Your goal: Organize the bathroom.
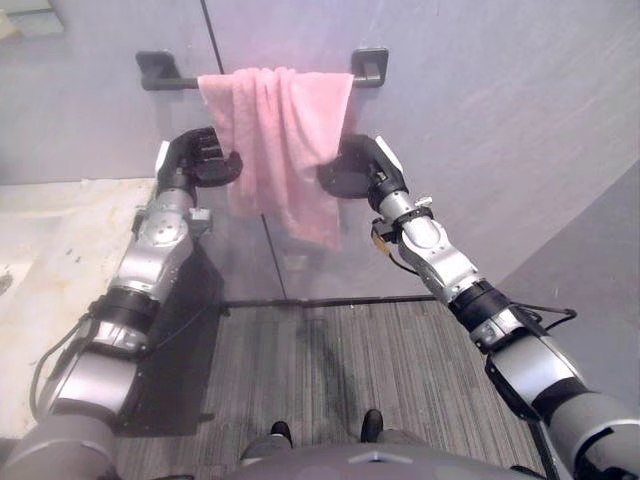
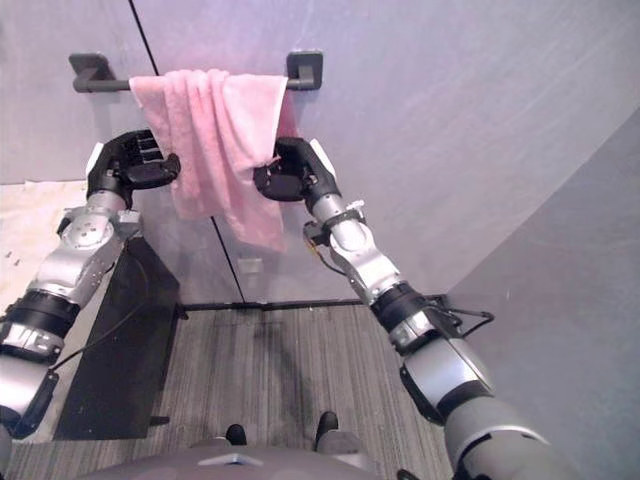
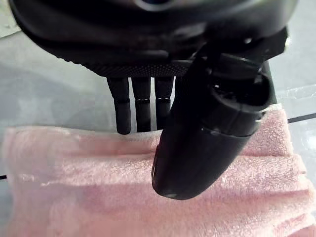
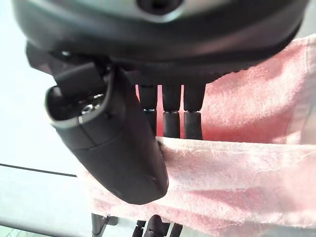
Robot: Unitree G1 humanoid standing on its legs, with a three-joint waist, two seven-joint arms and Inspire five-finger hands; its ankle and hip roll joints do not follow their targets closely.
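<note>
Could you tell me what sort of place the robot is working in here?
Probably a bathroom or a mock-up of one: a pink towel hangs over a dark wall-mounted towel bar on a plain grey wall. Both hands, left hand and right hand, are at the towel.

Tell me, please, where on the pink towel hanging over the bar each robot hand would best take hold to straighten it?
Probably the pink towel by its two hanging side edges, just below the black bar, each from its own side. It is bunched and hangs lower toward the right. The left robot hand and right robot hand flank those edges.
</note>
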